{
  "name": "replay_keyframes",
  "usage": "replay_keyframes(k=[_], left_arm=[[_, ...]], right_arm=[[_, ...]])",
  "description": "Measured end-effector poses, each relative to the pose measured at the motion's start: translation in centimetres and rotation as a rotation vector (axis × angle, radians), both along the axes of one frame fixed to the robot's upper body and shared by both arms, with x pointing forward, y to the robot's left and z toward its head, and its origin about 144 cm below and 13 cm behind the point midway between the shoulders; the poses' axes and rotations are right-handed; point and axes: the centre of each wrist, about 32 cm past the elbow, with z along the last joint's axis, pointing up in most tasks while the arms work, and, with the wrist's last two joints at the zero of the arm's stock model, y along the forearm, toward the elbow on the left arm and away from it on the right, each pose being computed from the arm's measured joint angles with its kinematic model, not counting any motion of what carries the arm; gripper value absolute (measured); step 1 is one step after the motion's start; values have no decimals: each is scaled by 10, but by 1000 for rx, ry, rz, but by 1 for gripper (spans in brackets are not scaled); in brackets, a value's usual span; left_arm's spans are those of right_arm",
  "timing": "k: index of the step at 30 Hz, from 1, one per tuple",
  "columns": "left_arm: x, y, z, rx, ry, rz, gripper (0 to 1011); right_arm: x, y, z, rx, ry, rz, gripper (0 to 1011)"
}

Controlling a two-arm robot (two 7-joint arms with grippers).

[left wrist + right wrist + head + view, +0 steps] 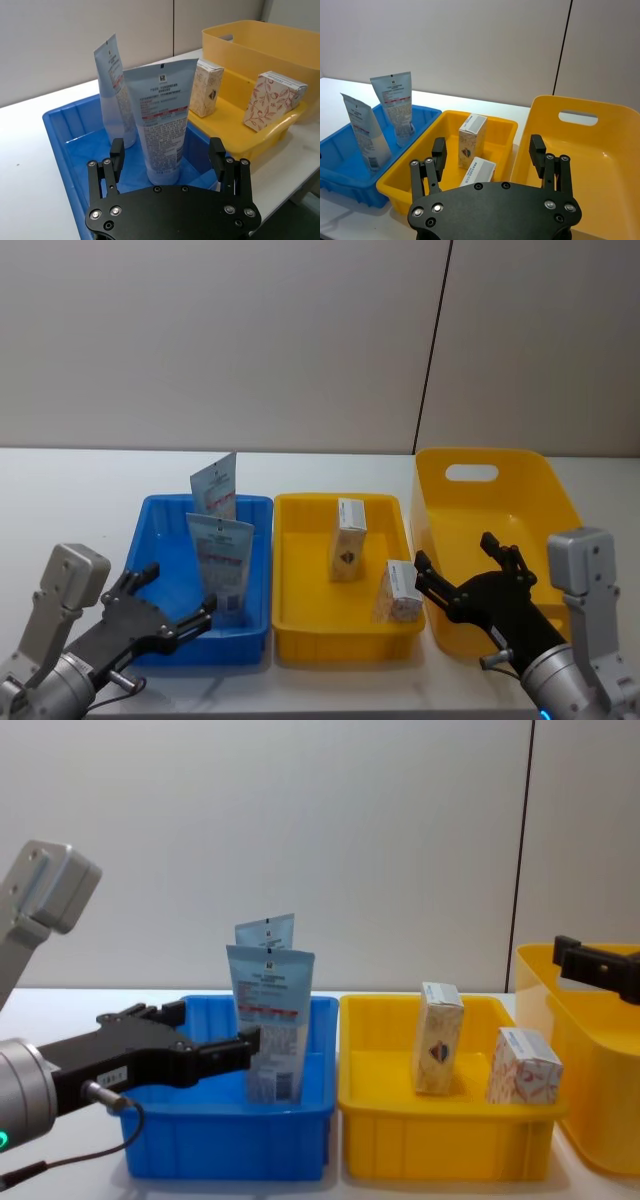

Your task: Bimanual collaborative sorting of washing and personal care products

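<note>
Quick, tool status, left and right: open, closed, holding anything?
Left tool: open, empty, close to the nearer tube in the blue bin.
Right tool: open, empty, near the orange-patterned box.

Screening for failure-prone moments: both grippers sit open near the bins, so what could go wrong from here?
1. The left gripper is open close to the front tube, standing upright in the blue bin; a glancing finger could topple it.
2. The right gripper is open near the orange-patterned box at the small yellow bin's front corner; it might tip the box.
</note>
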Motion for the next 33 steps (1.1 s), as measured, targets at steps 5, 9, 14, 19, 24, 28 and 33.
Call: replay_keyframes(k=[5,9,14,19,24,28,33], left_arm=[[7,1,-2,-7,27,-7,1001],[12,0,-3,-11,41,-5,1001],[20,-3,-3,-19,62,4,1001],[30,-7,-3,-29,76,6,1001],[39,-12,-2,-38,85,-3,1001],[47,-17,-2,-44,92,-19,1001],[55,-21,-1,-52,103,-52,1001]], right_arm=[[0,0,0,0,0,0,1003],[0,0,0,0,0,0,1003],[0,0,0,0,0,0,1003],[0,0,0,0,0,0,1003],[0,0,0,0,0,0,1003],[0,0,0,0,0,0,1003],[0,0,0,0,0,0,1003]])
